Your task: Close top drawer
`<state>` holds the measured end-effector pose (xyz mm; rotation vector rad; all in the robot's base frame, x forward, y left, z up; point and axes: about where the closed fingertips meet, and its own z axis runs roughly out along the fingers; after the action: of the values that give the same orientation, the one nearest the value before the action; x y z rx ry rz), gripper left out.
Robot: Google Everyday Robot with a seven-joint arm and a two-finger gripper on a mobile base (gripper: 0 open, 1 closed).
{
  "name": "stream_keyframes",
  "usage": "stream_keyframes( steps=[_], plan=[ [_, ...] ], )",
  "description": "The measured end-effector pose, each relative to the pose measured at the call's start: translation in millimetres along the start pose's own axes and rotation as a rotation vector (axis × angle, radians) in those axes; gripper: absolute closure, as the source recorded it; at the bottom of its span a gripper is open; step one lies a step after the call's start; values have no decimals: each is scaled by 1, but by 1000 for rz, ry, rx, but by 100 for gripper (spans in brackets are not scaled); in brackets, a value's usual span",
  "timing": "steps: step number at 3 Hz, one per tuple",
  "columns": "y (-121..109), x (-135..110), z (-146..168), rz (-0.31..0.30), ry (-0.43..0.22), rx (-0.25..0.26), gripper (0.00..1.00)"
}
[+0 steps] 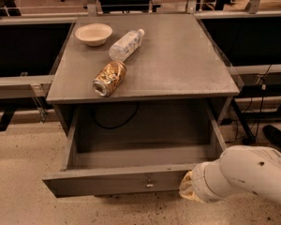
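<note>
Top drawer [107,183] of the grey cabinet stands pulled far out toward the camera, its shallow tray bare inside and its long flat front low in the view, with 1 small brass knob [150,184] at the centre. It looks a stiff, rigid box that should slide straight back on its runners with a steady push and little weight to fight. A flat press on the front panel, near the middle rather than a corner, seems the safest place, since an off-centre shove could skew it. The pincer [186,190] sits at the right end of that front, touching or just beside it, at the tip of the white arm [243,172]. Whether it is open or closed I cannot tell, and nothing shows in its hold. On the worktop [178,64] lie a pale bowl [93,33], a clear bottle [126,44] and a gold can [109,78], both on their sides. No brand or writing on them can be read.
</note>
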<state>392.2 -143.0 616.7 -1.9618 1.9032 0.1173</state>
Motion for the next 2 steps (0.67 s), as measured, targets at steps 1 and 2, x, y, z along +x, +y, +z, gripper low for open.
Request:
stream_keyframes(
  steps=[1, 2],
  plan=[
    [0, 0, 0, 0, 0, 0, 34],
    [0, 0, 0, 0, 0, 0, 12]
  ],
)
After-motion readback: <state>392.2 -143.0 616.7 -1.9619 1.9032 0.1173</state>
